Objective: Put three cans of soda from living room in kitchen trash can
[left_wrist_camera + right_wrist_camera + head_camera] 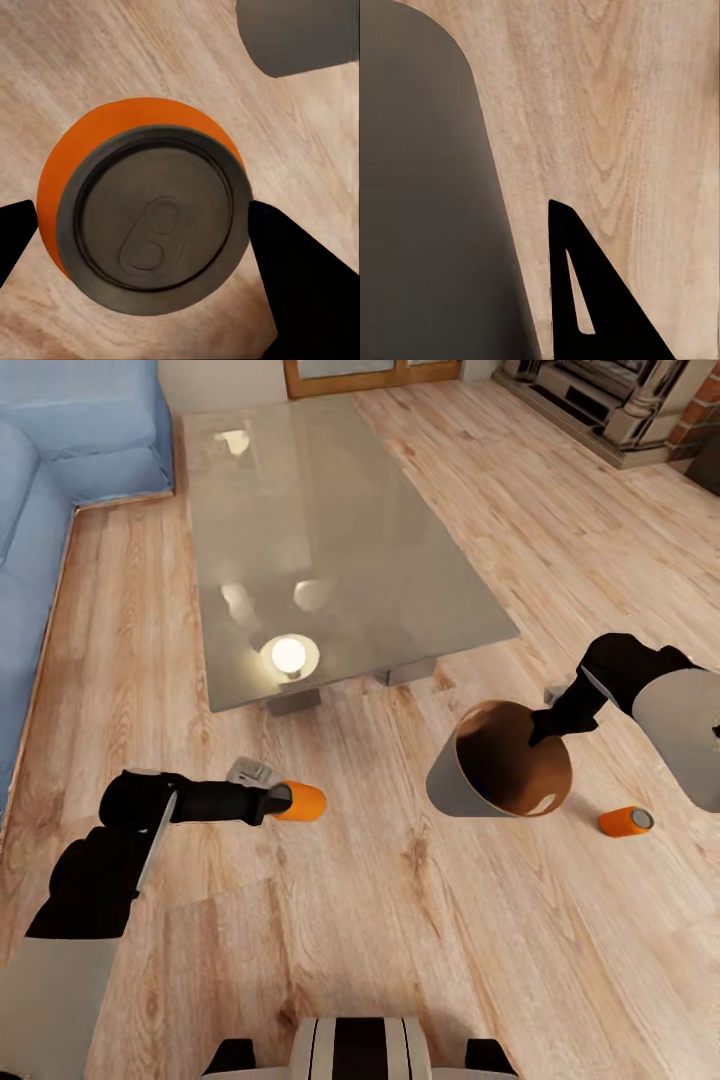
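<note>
While our left gripper [283,800] sits in the lower left of the head view, closed on a soda can [303,801], the can sticks out sideways past the fingertips, pointing toward the frame's middle. At the right, our right gripper [548,726] reaches to the rim of the trash can [462,785], which tilts so its glossy brown inside faces us; the fingertips meet the rim's right edge and appear to pinch it, though the jaws are too dark to read for certain. A second soda can [626,821] lies on its side on the wood floor [360,920] just right of the bin, apart from it. Above, the glass coffee table [330,530] fills the upper middle, its near edge well apart from both grippers, and the blue sofa [60,470] runs down the left edge. Bare floor lies open between the held can and the bin and across the whole lower frame.

From the left wrist, we look straight at the soda can's [154,225] grey end with its tab, orange side showing around the upper left. One dark finger [300,277] touches the can at the right and the other finger touches it at the left edge of the frame. A grey shape sits in the upper right corner.

From the right wrist, the bin's grey wall [427,210] takes the left half, and one black finger [600,300] shows just beside it at the lower middle, over bare floor.
</note>
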Robot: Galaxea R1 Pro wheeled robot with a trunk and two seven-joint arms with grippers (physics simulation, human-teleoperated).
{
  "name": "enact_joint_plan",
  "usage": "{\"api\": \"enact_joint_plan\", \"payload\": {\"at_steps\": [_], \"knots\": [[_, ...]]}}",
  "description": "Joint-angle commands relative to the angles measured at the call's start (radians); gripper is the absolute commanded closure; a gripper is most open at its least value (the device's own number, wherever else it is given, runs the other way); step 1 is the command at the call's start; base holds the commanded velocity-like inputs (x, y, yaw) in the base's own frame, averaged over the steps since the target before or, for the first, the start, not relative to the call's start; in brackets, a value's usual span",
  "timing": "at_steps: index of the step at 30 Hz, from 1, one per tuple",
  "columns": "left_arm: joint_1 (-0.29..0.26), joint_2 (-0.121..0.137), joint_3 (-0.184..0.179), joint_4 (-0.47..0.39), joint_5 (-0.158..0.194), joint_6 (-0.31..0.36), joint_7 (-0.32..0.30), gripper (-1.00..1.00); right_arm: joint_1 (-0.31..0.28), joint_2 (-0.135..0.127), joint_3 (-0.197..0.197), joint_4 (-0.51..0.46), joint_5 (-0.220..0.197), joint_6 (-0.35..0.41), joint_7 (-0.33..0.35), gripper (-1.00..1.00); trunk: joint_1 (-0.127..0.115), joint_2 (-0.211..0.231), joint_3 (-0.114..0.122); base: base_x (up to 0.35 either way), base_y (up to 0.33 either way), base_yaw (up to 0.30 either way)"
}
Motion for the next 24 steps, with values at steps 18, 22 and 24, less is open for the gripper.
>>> {"api": "enact_joint_plan", "payload": {"at_steps": [18,22,24], "knots": [[-0.315,0.025,-0.043,0.366,-0.006,0.0,-0.4,1.0,0.2,0.052,-0.064,-0.124,-0.005,0.003,-0.007,1.0,-0.069,0.126,0.057,0.0,0.0,0.0],[-0.34,0.025,-0.043,0.394,-0.005,0.0,-0.406,1.0,0.206,0.05,-0.063,-0.129,-0.005,0.003,-0.008,1.0,-0.085,0.154,0.069,0.0,0.0,0.0],[-0.345,0.025,-0.043,0.4,-0.005,0.0,-0.414,1.0,0.212,0.047,-0.063,-0.132,-0.004,0.003,-0.009,1.0,-0.092,0.168,0.075,0.0,0.0,0.0]]}}
